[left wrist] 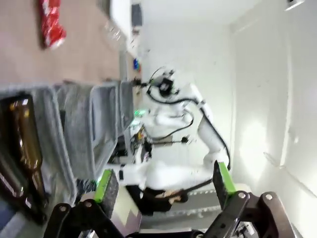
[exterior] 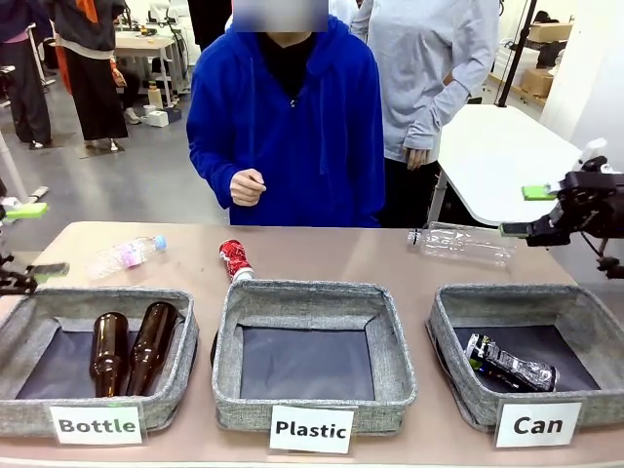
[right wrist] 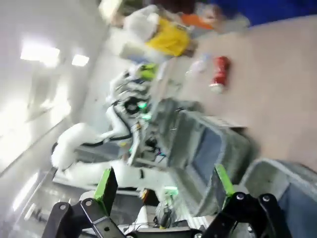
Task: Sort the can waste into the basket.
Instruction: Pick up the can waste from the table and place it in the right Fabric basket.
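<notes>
Grey woven basket waiting with one crushed can inside; red can lying well left of it, untouched. Hovering spread and empty: right gripper above its far edge, left gripper far to its left. Pick-up pending, calls for reaching that red can and pinching it.

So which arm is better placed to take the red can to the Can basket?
Probably right: the right gripper hangs open near the Can basket; the red can lies mid-table, and the left gripper is at the opposite end.
</notes>
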Action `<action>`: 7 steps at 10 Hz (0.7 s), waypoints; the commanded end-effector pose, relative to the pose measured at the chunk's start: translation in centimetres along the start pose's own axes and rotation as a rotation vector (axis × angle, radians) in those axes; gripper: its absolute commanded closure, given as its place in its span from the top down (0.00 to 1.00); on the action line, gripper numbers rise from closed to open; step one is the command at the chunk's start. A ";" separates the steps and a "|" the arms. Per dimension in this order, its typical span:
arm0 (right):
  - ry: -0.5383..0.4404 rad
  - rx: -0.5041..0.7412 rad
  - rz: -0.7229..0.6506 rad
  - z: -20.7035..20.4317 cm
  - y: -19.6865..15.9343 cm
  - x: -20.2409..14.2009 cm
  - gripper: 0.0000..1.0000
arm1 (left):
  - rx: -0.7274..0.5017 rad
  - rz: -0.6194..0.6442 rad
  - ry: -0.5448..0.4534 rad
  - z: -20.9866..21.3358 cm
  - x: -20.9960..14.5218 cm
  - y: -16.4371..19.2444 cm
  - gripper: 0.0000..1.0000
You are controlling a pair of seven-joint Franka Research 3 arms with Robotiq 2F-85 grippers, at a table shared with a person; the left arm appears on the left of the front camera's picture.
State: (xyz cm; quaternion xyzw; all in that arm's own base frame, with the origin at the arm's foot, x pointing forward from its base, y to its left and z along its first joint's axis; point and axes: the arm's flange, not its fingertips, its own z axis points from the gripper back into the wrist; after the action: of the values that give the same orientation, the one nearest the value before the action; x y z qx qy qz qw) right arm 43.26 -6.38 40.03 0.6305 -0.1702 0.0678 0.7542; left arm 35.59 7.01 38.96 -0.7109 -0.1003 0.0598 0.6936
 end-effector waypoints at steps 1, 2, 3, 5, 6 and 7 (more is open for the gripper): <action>0.053 -0.076 -0.080 -0.8 0.2 -1.8 1.00 | -0.037 -0.053 -0.084 -1.6 -2.4 0.6 1.00; 0.071 -0.024 -0.007 -0.2 0.5 -2.1 1.00 | -0.001 -0.010 -0.100 -1.3 -1.8 1.1 1.00; 0.005 -0.056 -0.029 -0.4 -0.6 -0.9 1.00 | -0.033 -0.012 -0.044 0.0 0.6 0.1 1.00; 0.005 -0.056 -0.029 -0.4 -0.6 -0.9 1.00 | -0.033 -0.012 -0.044 0.0 0.6 0.1 1.00; 0.005 -0.056 -0.029 -0.4 -0.6 -0.9 1.00 | -0.033 -0.012 -0.044 0.0 0.6 0.1 1.00; 0.005 -0.056 -0.029 -0.4 -0.6 -0.9 1.00 | -0.033 -0.012 -0.044 0.0 0.6 0.1 1.00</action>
State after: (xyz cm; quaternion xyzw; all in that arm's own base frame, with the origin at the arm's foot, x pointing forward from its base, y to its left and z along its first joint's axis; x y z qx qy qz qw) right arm 42.32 -5.80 38.73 0.6093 -0.1535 0.0557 0.7759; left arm 36.47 7.23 38.50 -0.7201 -0.1236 0.0775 0.6783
